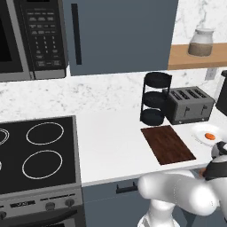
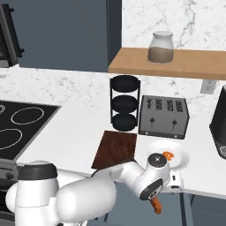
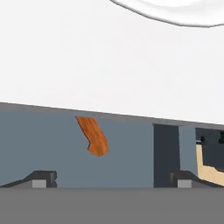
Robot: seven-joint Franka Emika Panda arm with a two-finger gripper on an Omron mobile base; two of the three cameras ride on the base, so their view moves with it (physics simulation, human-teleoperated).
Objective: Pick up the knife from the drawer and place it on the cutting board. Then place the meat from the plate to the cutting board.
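White marble counter (image 1: pixel 111 142), slate-blue cabinets (image 1: pixel 119 35)

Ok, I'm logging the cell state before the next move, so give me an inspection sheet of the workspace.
Surface: white counter, with the stove at its left.
Job's things: cutting board with nothing on it; meat on the plate; knife off the board, its orange-brown handle showing inside the open slate-blue drawer.
Clutter: toaster and black tiered rack behind the board.
Grippers: tool open, fingertips wide apart and touching nothing; the knife handle is ahead, between them.
Cables: nothing seen.
Surroundings: microwave above the stove; jar on a wooden shelf.
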